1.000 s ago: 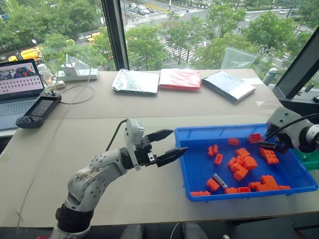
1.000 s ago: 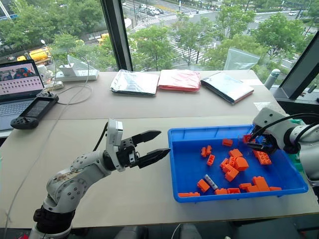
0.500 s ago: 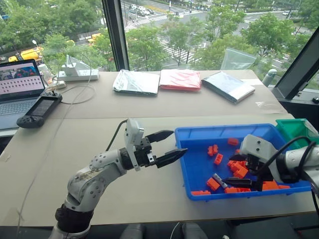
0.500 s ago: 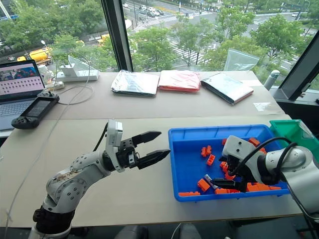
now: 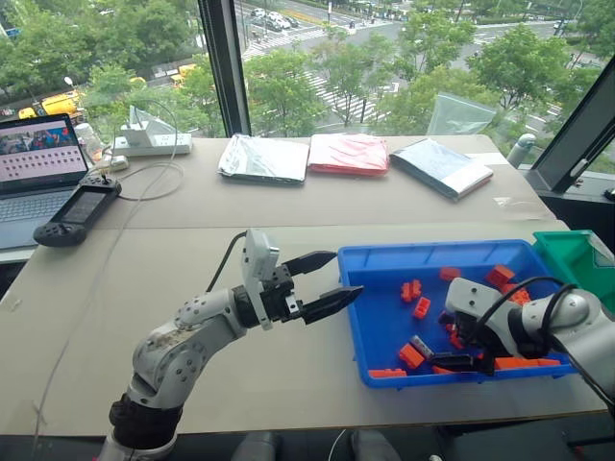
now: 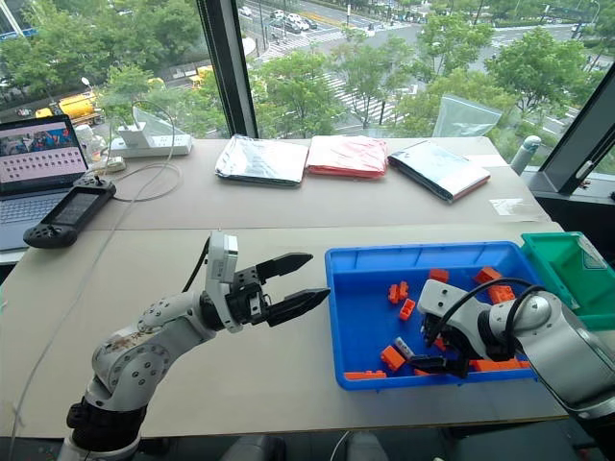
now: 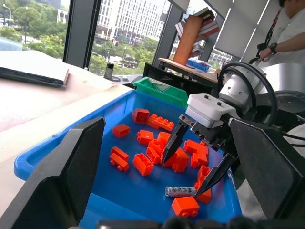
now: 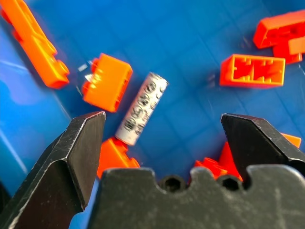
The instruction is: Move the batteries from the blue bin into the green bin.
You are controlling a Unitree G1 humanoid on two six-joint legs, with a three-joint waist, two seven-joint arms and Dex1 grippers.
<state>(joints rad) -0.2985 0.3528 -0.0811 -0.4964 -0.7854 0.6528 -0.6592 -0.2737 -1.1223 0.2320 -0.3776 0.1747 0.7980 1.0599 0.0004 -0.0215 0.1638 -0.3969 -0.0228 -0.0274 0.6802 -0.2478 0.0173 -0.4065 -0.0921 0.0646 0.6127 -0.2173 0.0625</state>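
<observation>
- While the right hand [image 7: 193, 164] hung low inside the blue bin [image 5: 384, 259], its fingers stood apart around the battery [image 8: 142, 108] without touching it – spread, nothing gripped.
- Battery lay flat on the bin floor near the front wall, among the orange bricks [image 5: 413, 354]; one brick sat just beside its end.
- Left hand [image 5: 336, 278] hovered over the surface [image 5: 192, 250] just outside the bin's left wall, fingers parted, empty.
- Progress, as a judgement: early or mid-cycle. That battery was not yet picked up. Green bin [image 5: 573, 257] sat right of the blue bin; its inside was mostly hidden, so I couldn't tell whether any batteries were already in it.
- Left to do: clamp on the battery, lift, carry right, drop in the green bin. I could make out only one battery in the blue bin; more could be buried under the bricks.
- View differences:
  - Right wrist view gave the battery's printed wrap and the gaps to both fingers; the head views showed it only as a small grey sliver by the fingertips.
  - Left wrist view gave a side-on look at the right hand's fingers pointing down at the battery, plus a person [image 7: 290, 33] standing behind the right arm.
  - Head views gave the overall layout: laptop [image 5: 34, 173], controller [image 5: 77, 213], both bins.
</observation>
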